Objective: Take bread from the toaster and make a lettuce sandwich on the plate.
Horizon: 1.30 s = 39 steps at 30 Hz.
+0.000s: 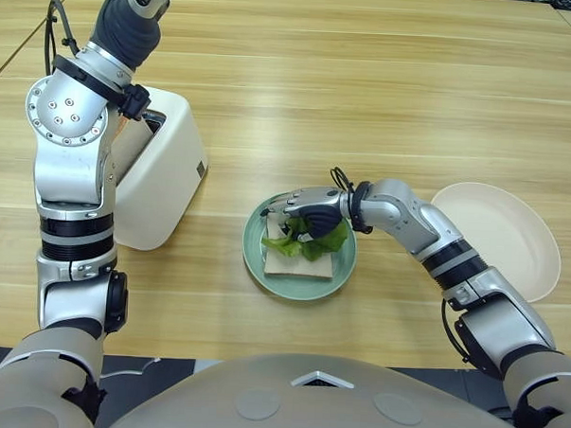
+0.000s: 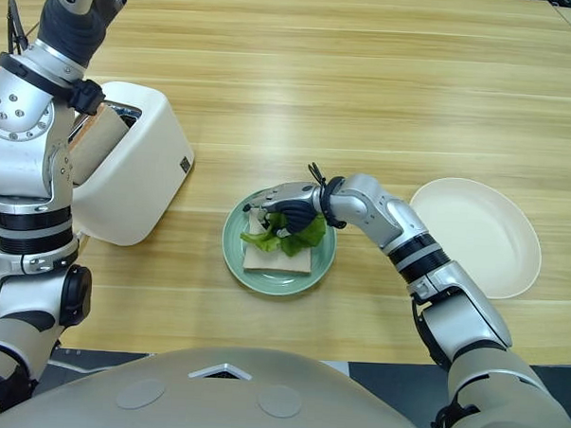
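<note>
Left eye view: right hand (image 1: 305, 207) nearly open over the lettuce (image 1: 317, 244), which lies over the 12 o'clock half of the bread (image 1: 297, 265) on the plate (image 1: 301, 289), toaster (image 1: 164, 171) at 9 o'clock of it; advisable to centre the lettuce, press it flat, then lift the hand straight upward without dragging.

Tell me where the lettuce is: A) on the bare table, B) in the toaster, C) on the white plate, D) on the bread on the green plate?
D: the lettuce lies on the bread on the green plate, partly under the right hand.
</note>
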Motion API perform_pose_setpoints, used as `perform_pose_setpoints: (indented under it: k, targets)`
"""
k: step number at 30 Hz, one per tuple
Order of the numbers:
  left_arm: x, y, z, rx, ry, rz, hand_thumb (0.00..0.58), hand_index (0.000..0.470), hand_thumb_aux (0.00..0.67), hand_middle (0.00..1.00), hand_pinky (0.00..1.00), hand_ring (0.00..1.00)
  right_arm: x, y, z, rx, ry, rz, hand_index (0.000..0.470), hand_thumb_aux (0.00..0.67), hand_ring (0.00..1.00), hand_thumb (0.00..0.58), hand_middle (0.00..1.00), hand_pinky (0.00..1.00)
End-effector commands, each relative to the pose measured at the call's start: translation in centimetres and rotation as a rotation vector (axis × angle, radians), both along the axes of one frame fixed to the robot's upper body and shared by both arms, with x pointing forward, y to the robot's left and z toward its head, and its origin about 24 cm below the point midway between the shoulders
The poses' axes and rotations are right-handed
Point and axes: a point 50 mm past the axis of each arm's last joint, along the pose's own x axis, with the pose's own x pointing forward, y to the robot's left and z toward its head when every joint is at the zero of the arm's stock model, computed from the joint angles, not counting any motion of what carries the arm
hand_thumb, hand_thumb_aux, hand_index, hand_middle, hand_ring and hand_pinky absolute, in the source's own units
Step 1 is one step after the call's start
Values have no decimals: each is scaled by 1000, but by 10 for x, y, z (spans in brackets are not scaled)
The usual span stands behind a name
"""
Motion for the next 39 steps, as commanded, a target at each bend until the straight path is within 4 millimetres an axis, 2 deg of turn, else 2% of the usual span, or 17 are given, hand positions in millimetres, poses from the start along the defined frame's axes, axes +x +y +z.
perform_pose_setpoints:
  k: [1, 16, 17, 18, 19, 20, 21, 22, 23, 28, 30, 32, 34, 37, 39]
  targets:
    - [7, 2, -5, 18, 28, 13, 0, 0, 0, 0, 0, 0, -6, 1, -1, 1, 11, 25, 470, 670, 0, 580, 0, 0]
    - [18, 12, -17, 59, 65, 49, 0, 0, 0, 0, 0, 0, -20, 15, 4, 21, -11, 74, 470, 670, 0, 580, 0, 0]
    - [18, 13, -17, 67, 60, 54, 0, 0, 0, 0, 0, 0, -20, 14, 2, 10, -12, 74, 383, 547, 0, 560, 0, 0]
    - [17, 14, -16, 77, 54, 59, 0, 0, 0, 0, 0, 0, -20, 13, 1, -2, -16, 72, 295, 420, 0, 500, 0, 0]
    - [17, 15, -15, 92, 42, 69, 0, 0, 0, 0, 0, 0, -20, 12, 0, -15, -18, 72, 247, 352, 0, 449, 0, 0]
    - [15, 16, -13, 105, 27, 77, 0, 0, 0, 0, 0, 0, -20, 10, -1, -22, -19, 72, 142, 202, 0, 297, 0, 0]
    - [13, 17, -11, 121, 10, 87, 0, 0, 0, 0, 0, 0, -20, 9, -1, -25, -20, 71, 72, 102, 0, 164, 0, 0]
    - [11, 18, -8, 140, -6, 96, 0, 0, 0, 0, 0, 0, -20, 8, -1, -26, -20, 70, 44, 63, 0, 104, 0, 0]
    - [9, 20, -6, 169, -29, 114, 0, 0, 0, 0, 0, 0, -20, 8, 0, -28, -26, 69, 2, 3, 0, 5, 0, 0]
    - [-3, 35, 3, 426, -138, 277, 0, 0, 0, 0, 0, 0, -15, -2, 8, -45, -94, 46, 0, 0, 0, 0, 0, 0]
    - [-7, 50, 0, 703, -156, 422, 0, 0, 0, 0, 0, 0, -11, -8, 26, -1, -165, 13, 0, 0, 0, 0, 0, 0]
    - [-14, 71, -7, 964, -104, 527, 0, 0, 0, 0, 0, 0, -8, -17, 51, 72, -250, -37, 0, 0, 0, 0, 0, 0]
    - [-17, 82, -15, 1067, -32, 558, 0, 0, 0, 0, 0, 0, -10, -28, 66, 110, -297, -81, 0, 0, 0, 0, 0, 0]
    - [-19, 90, -40, 1213, 95, 534, 0, 0, 0, 0, 0, 0, -13, -41, 68, 108, -312, -133, 0, 0, 0, 0, 0, 0]
    - [-23, 97, -49, 1267, 174, 530, 0, 0, 0, 0, 0, 0, -14, -46, 66, 109, -312, -159, 0, 0, 0, 0, 0, 0]
